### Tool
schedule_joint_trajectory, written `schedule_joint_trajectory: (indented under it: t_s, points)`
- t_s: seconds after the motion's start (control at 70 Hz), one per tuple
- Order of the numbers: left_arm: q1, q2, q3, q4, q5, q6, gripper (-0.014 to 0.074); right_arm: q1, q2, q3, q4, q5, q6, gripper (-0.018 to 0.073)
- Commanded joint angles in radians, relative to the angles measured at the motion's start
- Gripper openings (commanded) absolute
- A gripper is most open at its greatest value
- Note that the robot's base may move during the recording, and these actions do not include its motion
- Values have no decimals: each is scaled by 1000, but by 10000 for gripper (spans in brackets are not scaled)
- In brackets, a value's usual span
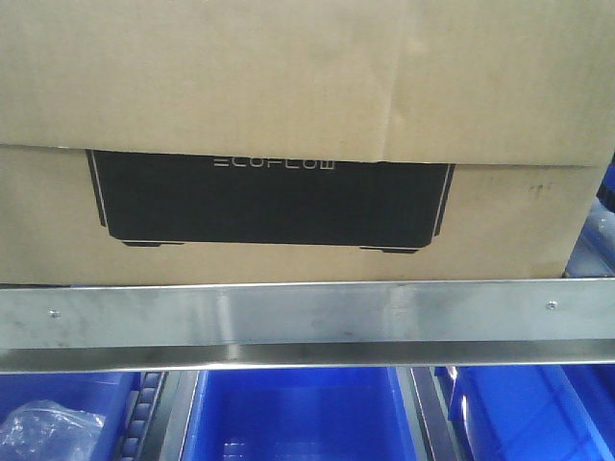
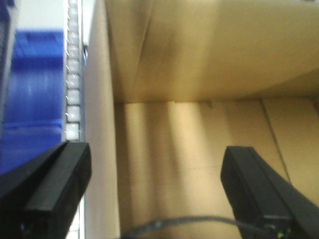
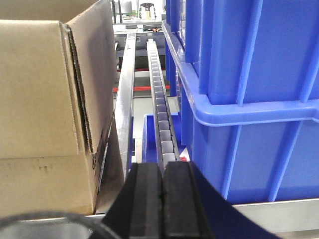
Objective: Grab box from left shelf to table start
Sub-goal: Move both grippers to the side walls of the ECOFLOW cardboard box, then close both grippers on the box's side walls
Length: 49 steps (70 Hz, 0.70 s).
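The box rests on the left shelf, behind its metal rail. The left gripper is spread wide astride a cardboard edge — probably to pinch it. The right gripper — clenched, empty — points into the gap between box and blue bins.

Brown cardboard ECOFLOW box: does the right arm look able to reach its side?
Probably yes. The right gripper, fingers shut, faces the gap beside the brown corrugated cardboard box; a metal rail and a grey roller track lie there. Stacked blue plastic bins crowd the other side, so room looks tight.
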Motion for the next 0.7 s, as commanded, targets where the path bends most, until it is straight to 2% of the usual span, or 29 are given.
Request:
schedule_joint_trajectory:
  t_s: [0.0,0.129,0.257,0.328,0.543,0.685]
  points:
    - [-8,32,-69,-18,-41,-5,400,-3,1,-27,2,-85,-5,58]
    - [-8,93,-72,-18,-38,-5,356,-3,1,-27,2,-85,-5,58]
    - [-8,124,-72,-18,-31,-5,253,-3,1,-27,2,-86,-5,58]
    - [-8,128,-72,-15,-36,-5,183,-3,1,-27,2,-89,-5,58]
    - [-8,133,-72,-11,-39,-5,-102,-3,1,-31,3,-166,-5,58]
    - [-8,133,-72,0,-39,-5,-99,-3,1,-88,7,-168,-5,58]
